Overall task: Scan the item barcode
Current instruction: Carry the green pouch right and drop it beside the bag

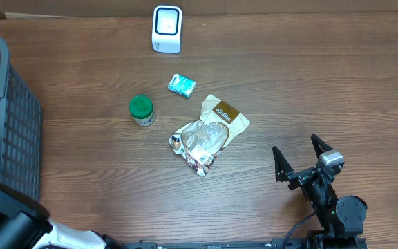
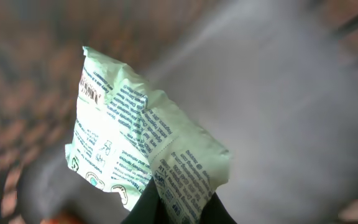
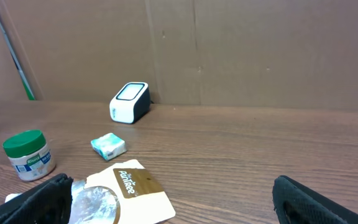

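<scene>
From overhead, the wooden desk (image 1: 309, 76) carried a white scanner (image 1: 166, 29) near its far edge. In front of it lay a small teal packet (image 1: 182, 86), a green-lidded jar (image 1: 141, 111) and a crinkled snack bag (image 1: 209, 135) with a brown label, each apart from the others. A dark mesh basket (image 1: 9, 117) stood along the left side. The right end effector (image 1: 297, 146) hung over bare wood near the right front, its two fingers spread wide and holding nothing, well apart from the snack bag. The left arm (image 1: 16, 225) reached in from the lower left corner toward the basket; its fingers were outside the view there.

In the left wrist view, the left end effector (image 2: 180, 208) was pinched tight on the lower end of a pale green packet (image 2: 135, 149), which stood up from the dark fingers (image 2: 145, 210). The packet showed dense blue print, and a striped mark near its top corner. Behind it everything was smeared, with mesh-like shadows on the left.

In the right wrist view, both black fingers sat far apart at the lower corners, empty. Between them lay the snack bag, with the jar on the left, the teal packet beyond, and the scanner farther back beside a cardboard wall (image 3: 241, 50).
</scene>
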